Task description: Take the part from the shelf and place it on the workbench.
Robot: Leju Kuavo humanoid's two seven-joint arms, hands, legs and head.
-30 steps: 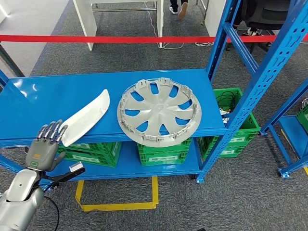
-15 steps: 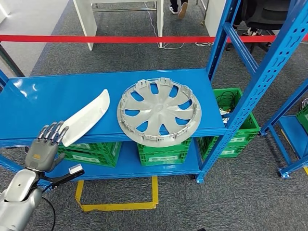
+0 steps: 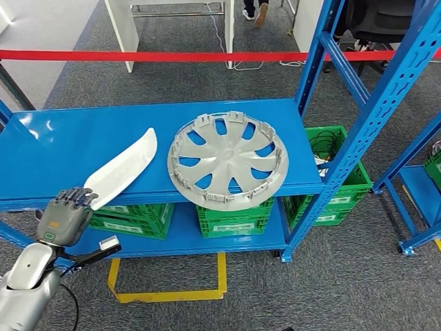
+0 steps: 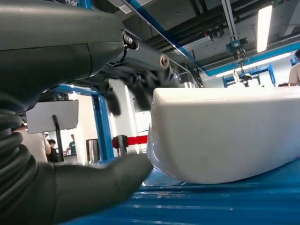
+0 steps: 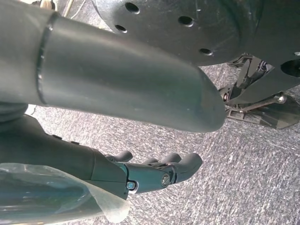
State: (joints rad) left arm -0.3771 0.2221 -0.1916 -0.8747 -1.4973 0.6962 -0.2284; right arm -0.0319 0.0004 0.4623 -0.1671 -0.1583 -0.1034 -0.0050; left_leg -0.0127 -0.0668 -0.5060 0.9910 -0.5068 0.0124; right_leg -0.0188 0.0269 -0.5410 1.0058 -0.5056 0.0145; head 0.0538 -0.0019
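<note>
Grasp step: left robot hand fingers curling over near end of white part on blue shelf, thumb under, not yet gripped; next close, lift

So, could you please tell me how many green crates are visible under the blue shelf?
4 at least: one below the white part, one under the wheel cover, one by the blue upright, and one at the far right edge. Others may be hidden by the shelf.

Grey carpet, red barrier tape, white table.
</note>
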